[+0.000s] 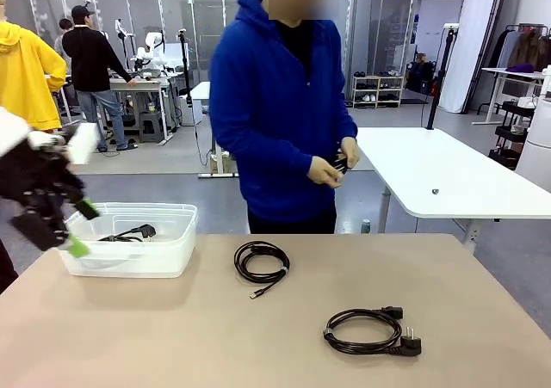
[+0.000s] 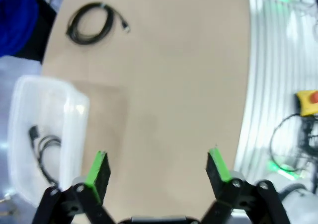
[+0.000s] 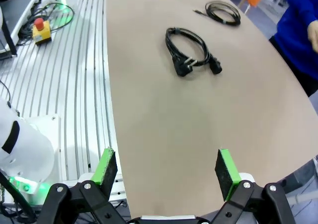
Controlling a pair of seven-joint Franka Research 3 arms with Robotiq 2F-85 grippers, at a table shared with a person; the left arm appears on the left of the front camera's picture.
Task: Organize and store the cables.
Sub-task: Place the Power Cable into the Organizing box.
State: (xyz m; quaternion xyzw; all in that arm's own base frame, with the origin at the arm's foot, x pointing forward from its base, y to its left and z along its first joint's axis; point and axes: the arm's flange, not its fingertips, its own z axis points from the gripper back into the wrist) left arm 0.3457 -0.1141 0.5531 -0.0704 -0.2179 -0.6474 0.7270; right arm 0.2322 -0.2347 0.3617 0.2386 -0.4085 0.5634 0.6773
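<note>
One cable (image 1: 129,233) sits in the bin (image 1: 138,266) at the surface's (image 1: 172,336) far-left corner; left gripper (image 1: 82,229) and right gripper (image 3: 166,172) are released, so next likely comes grasping the middle coil (image 1: 261,261).

– What's past the tan table (image 1: 129,336)?
– Someone in a blue hoodie (image 1: 267,121), and a white table (image 1: 456,177) to the side.
– And far back?
– A person in a yellow jacket (image 1: 26,70).

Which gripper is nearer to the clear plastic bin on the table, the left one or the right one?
Left. The left gripper hangs open right beside the bin, at its left end. The right gripper is open above the table at its near edge, far from the bin.
</note>
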